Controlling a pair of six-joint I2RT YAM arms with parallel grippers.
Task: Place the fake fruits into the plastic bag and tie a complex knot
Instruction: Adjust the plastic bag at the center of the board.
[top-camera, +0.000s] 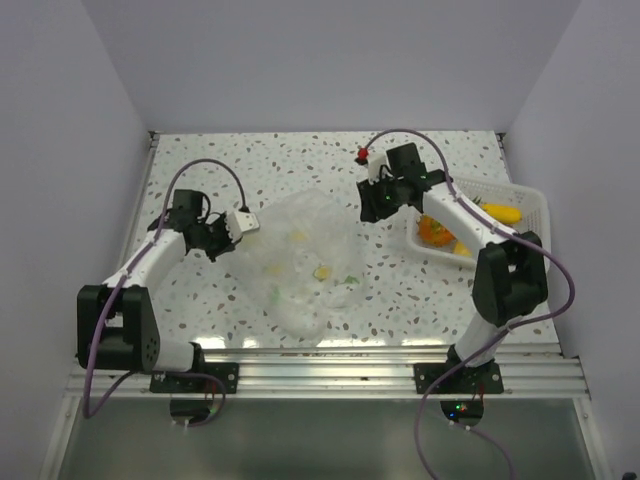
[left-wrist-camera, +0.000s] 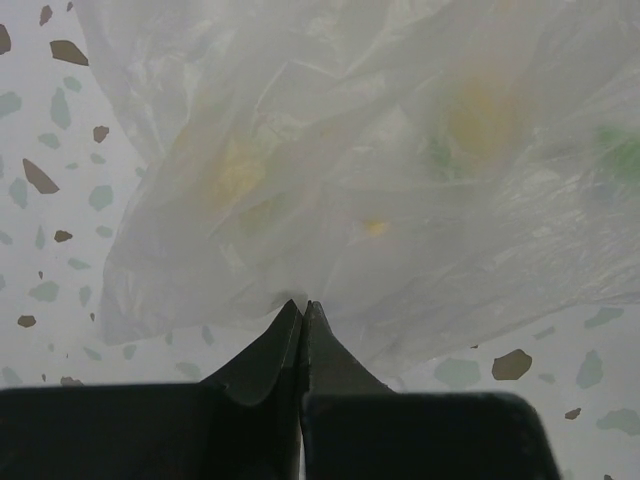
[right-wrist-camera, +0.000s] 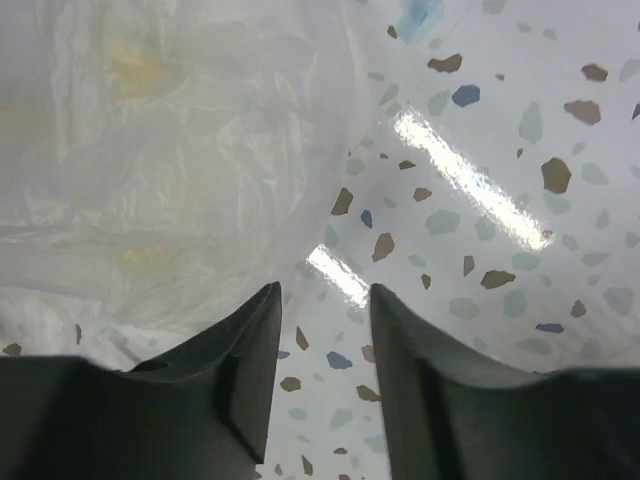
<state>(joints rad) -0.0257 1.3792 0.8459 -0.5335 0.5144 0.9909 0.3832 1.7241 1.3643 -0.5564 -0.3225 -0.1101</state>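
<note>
Bag (top-camera: 305, 262) crinkled, cloudy — yellow patches on it; left jaws pinching its edge; right jaws apart

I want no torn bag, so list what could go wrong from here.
The left gripper is shut on only the very edge of the plastic bag; pulled, the film may slip out or tear.
The right gripper has bare table between its jaws; closing there would likely miss the bag.
Fake fruits lie in the white tray; knotting now would leave them out.

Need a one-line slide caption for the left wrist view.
Left hand shut on the plastic bag at its near edge, yellow patches showing dimly on it, speckled table beneath.
</note>
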